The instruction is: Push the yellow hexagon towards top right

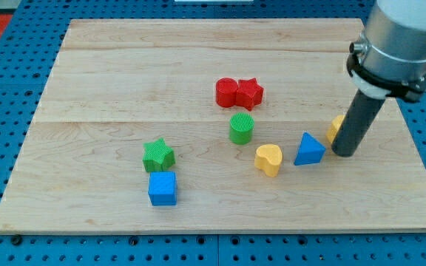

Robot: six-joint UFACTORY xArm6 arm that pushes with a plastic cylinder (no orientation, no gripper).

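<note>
The yellow hexagon (335, 127) lies at the board's right side, mostly hidden behind my dark rod. Only its left edge shows. My tip (344, 153) rests on the board just in front of and to the right of the hexagon, touching or nearly touching it. A blue triangle (309, 150) lies just left of the tip. A yellow heart (268, 159) lies further left.
A green cylinder (241, 128) stands near the middle. A red cylinder (227, 92) and a red star (250, 93) touch each other above it. A green star (157, 156) sits above a blue cube (162, 188) at lower left. The wooden board (124, 66) lies on a blue pegboard.
</note>
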